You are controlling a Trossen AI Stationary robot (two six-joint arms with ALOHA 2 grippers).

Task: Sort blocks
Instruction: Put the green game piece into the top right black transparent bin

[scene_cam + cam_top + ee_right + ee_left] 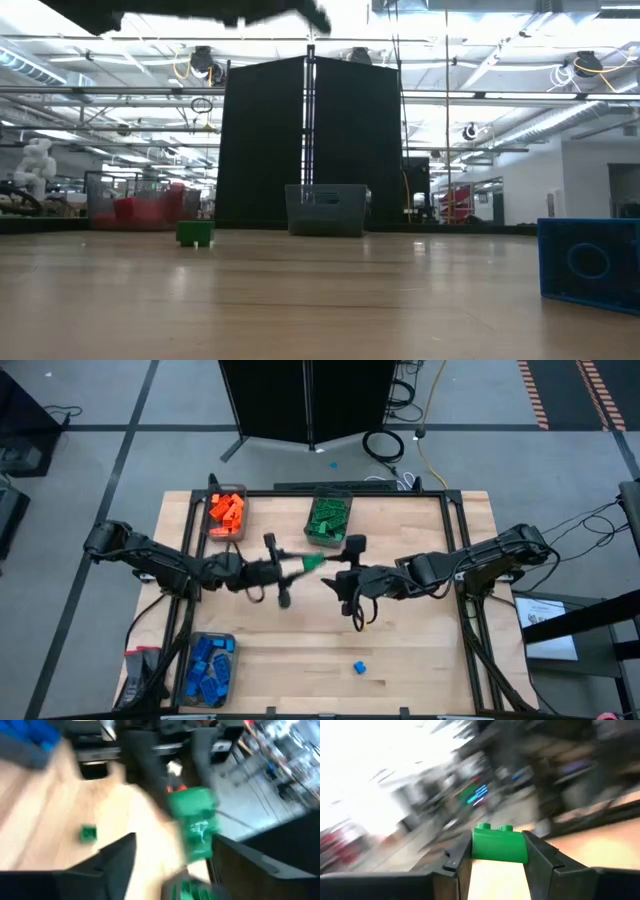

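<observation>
Three bins, two arms

The desk is pale wood with fine grain. One bin holds orange blocks, another bin green blocks, a third bin blue blocks. A green block sits between the dark fingers of the left end effector. A lone blue block lies on the desk. The arms are black.

Pale wood counter on grey floor. Three dark translucent bins: two along far edge, one at near left corner. Tall black partition behind counter. Coiled black cable on floor beside partition.
</observation>
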